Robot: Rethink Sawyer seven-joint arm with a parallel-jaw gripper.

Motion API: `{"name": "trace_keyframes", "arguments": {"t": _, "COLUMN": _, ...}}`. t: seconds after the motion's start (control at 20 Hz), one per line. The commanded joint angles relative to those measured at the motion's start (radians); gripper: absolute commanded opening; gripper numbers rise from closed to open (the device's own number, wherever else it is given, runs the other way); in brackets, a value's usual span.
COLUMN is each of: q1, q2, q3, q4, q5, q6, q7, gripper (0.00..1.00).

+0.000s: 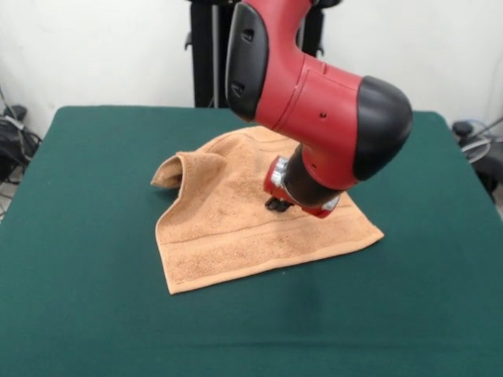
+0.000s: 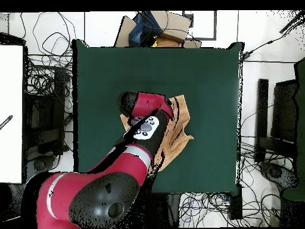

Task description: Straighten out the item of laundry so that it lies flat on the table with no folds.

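Observation:
The orange-tan terry towel point(image 1: 236, 216) lies near the middle of the dark green table point(image 1: 94, 298). Most of it is flat, with a woven band along its near edge. Its left far corner point(image 1: 177, 169) is folded up and over into a raised hump. My gripper point(image 1: 277, 205) hangs low over the towel's middle right, at or just above the cloth; the red and black arm hides most of it. In the overhead view the arm covers much of the towel point(image 2: 181, 122), and the gripper itself is hidden there.
The table's edges are far from the towel on all sides but the one by my base. Cables and equipment point(image 2: 41, 83) lie on the floor around the table, and boxes point(image 2: 158, 27) sit beyond its far edge in the overhead view.

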Motion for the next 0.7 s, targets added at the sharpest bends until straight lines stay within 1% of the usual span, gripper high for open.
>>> {"name": "trace_keyframes", "arguments": {"t": 0.05, "q1": 0.063, "q2": 0.208, "q3": 0.191, "q4": -0.219, "q5": 0.231, "q6": -0.452, "q7": 0.480, "gripper": 0.00}}
{"name": "trace_keyframes", "arguments": {"t": 0.25, "q1": 0.065, "q2": 0.175, "q3": 0.206, "q4": -0.189, "q5": 0.238, "q6": -0.432, "q7": 0.471, "gripper": 0.00}}
{"name": "trace_keyframes", "arguments": {"t": 0.35, "q1": 0.059, "q2": 0.142, "q3": 0.221, "q4": -0.151, "q5": 0.228, "q6": -0.426, "q7": 0.451, "gripper": 0.00}}
{"name": "trace_keyframes", "arguments": {"t": 0.7, "q1": 0.015, "q2": -0.014, "q3": 0.274, "q4": 0.057, "q5": 0.181, "q6": -0.437, "q7": 0.347, "gripper": 0.00}}
